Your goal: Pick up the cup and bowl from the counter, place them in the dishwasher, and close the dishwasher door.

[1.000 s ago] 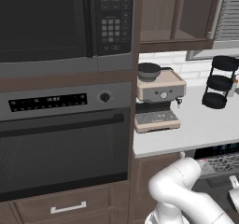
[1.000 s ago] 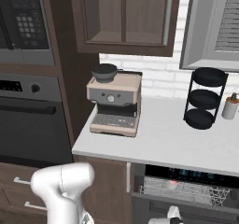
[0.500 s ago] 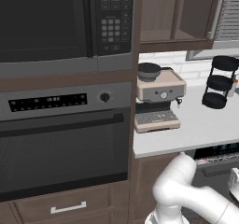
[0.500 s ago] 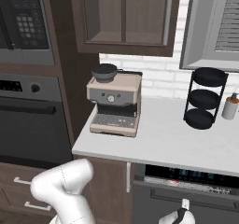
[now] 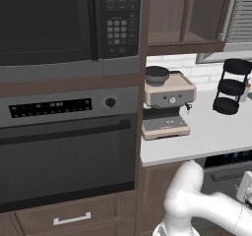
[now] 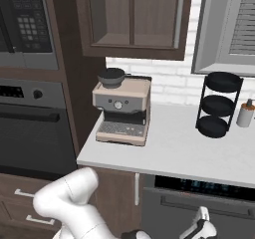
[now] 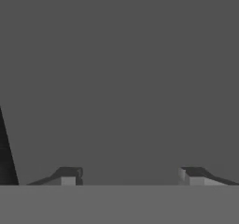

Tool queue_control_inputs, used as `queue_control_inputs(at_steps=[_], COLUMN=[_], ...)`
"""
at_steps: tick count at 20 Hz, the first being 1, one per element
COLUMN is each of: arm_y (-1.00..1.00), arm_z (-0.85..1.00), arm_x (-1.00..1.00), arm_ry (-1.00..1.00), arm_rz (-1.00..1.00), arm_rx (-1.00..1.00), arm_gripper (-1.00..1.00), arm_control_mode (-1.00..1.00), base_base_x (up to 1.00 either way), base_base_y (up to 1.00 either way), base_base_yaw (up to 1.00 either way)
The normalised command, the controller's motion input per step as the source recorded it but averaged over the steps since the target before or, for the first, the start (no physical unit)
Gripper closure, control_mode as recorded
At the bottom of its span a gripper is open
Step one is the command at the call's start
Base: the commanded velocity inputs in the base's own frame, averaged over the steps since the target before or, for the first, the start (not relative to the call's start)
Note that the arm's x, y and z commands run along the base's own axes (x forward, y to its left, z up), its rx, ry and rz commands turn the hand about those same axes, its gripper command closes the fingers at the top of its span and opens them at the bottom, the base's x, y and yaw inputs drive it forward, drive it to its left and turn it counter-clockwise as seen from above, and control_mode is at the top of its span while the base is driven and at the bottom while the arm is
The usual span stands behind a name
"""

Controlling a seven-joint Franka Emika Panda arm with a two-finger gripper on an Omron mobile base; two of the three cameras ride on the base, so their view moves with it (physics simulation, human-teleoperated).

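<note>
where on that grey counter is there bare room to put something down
The light grey countertop is bare in a wide patch between the beige-and-steel coffee machine and the black round three-tier stand, running to the front edge. It is tighter at the back right, where a small pale dispenser bottle stands just beside the stand.

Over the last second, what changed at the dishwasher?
The dishwasher door swung up from open, rack showing, to nearly or fully shut, with the gripper open against its grey panel. The coffee machine and black stand stayed put.
</note>
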Motion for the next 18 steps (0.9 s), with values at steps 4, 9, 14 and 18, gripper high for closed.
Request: queue_control_inputs(at_steps=[4,9,14,18], arm_y=[0.09,0.03,0.06,0.04], arm_z=[-0.22,-0.26,-0.26,-0.17], arm_x=[0.59,0.37,0.12,0.02], arm_ry=[-0.26,-0.2,-0.19,-0.09], arm_rz=[0.13,0.1,0.09,0.06], arm_rx=[0.15,0.11,0.07,0.05], arm_gripper=[-1.0,-1.0,-1.0,-1.0], arm_control_mode=[-1.0,-1.0,-1.0,-1.0], base_base_x=[0.0,0.0,0.0,0.0], base_base_y=[0.0,0.0,0.0,0.0], base_base_yaw=[0.0,0.0,0.0,0.0])
